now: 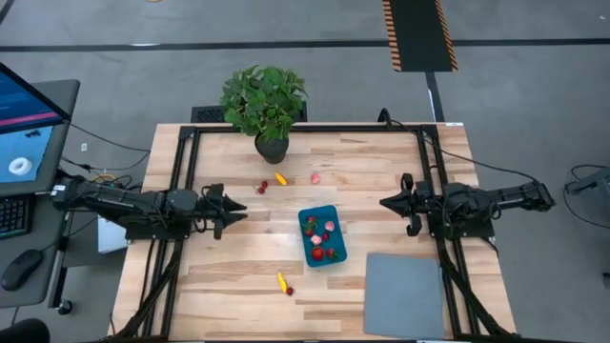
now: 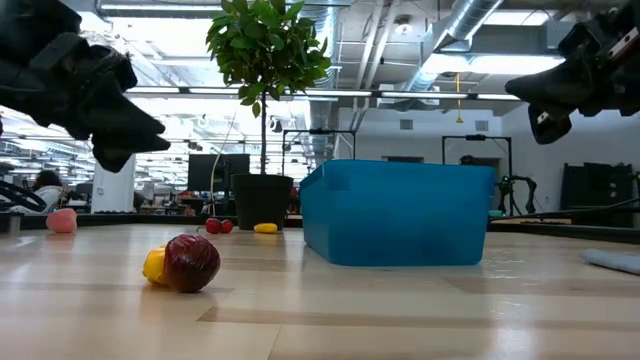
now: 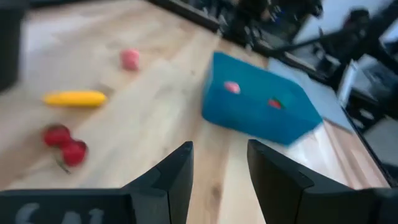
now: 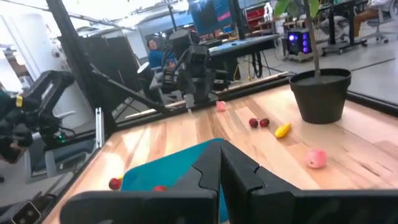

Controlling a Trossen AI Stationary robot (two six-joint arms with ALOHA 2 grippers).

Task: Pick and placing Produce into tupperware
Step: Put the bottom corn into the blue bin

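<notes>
Item: blue tub (image 1: 321, 236) at table centre, several pieces of fruit (image 1: 322, 240) inside; loose pieces (image 1: 277, 178) at its 11 o'clock and 7 o'clock. Left gripper (image 1: 238, 211) at the tub's 9 o'clock, fingers spread, empty. Right gripper (image 1: 385, 203) at 3 o'clock, fingers pressed together, empty. Step judged: between picks; next, reach for a loose piece. Bare wood surrounds the tub; potted plant (image 1: 266, 107) at 12 o'clock.

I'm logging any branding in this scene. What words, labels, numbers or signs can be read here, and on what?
None can be read.
Monitor beside the table: something shows on its screen, too small to read.
Left gripper: pale marks on its body, too blurred to read.
Tupperware: plain, no label in view.
</notes>
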